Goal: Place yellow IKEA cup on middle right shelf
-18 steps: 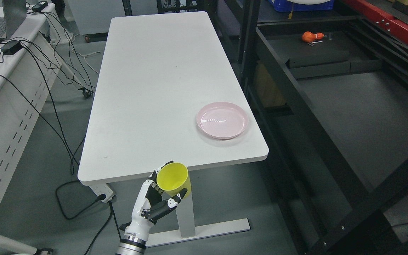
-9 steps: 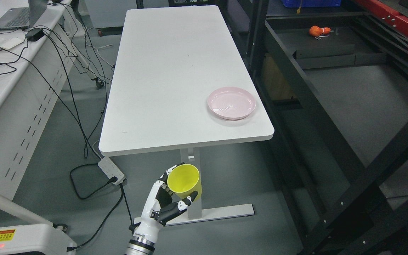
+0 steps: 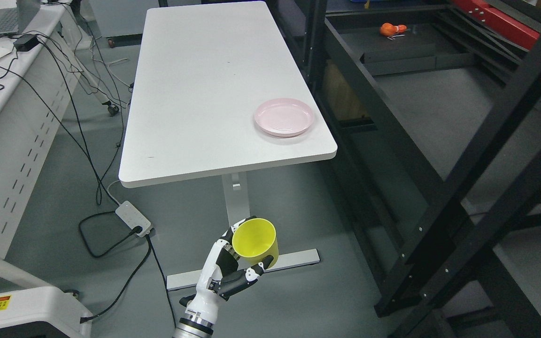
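1. The left hand point(image 3: 226, 277) is wrapping its fingers point(image 3: 251, 274) around the yellow IKEA cup point(image 3: 256, 241), thumb crossing the lower wall and the others pressing the far side, so the cup is being pinched between them.
2. The cup is sitting upright above the fingers with its mouth open to the camera, probably being kept level so it can be set straight down.
3. Beyond the fingertips the white table point(image 3: 204, 94) is carrying a pink plate point(image 3: 284, 116) near its right edge, well apart from the cup.
4. Off to the right of the fingers the black shelf rack point(image 3: 392, 141) is standing; the cup is not yet over any shelf board.
5. The right hand is not showing.
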Controlling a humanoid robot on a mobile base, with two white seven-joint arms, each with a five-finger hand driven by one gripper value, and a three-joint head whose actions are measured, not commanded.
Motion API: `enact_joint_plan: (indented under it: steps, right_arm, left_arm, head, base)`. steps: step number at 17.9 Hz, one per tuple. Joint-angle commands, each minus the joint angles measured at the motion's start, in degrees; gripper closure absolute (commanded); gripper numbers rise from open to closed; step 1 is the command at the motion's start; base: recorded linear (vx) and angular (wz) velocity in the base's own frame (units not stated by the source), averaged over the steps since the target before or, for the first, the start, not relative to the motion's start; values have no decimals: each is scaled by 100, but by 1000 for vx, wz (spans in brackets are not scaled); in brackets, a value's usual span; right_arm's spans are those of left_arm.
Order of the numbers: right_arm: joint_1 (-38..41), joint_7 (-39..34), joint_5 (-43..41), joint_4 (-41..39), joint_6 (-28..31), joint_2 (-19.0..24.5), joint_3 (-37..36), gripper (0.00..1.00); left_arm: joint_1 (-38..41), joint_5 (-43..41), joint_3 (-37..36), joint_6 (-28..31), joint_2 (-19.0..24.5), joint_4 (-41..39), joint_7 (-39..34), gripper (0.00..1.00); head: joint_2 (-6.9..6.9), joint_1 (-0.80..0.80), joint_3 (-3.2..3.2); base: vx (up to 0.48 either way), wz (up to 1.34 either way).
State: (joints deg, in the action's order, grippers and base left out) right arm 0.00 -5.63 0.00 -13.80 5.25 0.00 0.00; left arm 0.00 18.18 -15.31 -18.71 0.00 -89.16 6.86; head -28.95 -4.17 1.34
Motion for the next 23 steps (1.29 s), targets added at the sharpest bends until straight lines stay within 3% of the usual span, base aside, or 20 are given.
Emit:
enact_joint_plan:
  steps: [1, 4, 7, 10, 17, 23]
  right_arm:
    - [62, 1231, -141, 0, 3, -100, 97, 0]
    - [62, 1231, -141, 0, 3, -100, 97, 1]
    - [62, 1231, -141, 0, 3, -100, 97, 1]
    - [62, 1231, -141, 0, 3, -100, 97, 1]
    - [62, 1231, -141, 0, 3, -100, 97, 1]
    - [62, 1231, -141, 0, 3, -100, 97, 1]
  left_arm:
    - [-114, 1, -314, 7, 100, -102, -1, 100]
    - [-114, 1, -314, 33, 100, -93, -10, 98]
    - [-167, -7, -323, 209, 100, -102, -53, 81]
    - [-167, -7, -323, 165, 100, -137, -45, 100]
    - [-255, -7, -367, 183, 100, -277, -45, 100]
    - [-316, -7, -859, 174, 100, -584, -45, 100]
  head:
    - [0, 0, 0]
    - [0, 0, 0]
    - [0, 0, 0]
    - [0, 0, 0]
    - [0, 0, 0]
    - [0, 0, 0]
  base:
    - [-216, -381]
    - [-208, -374]
    - [-197, -382]
    - [-196, -456]
    - [-123, -672]
    - [-90, -648]
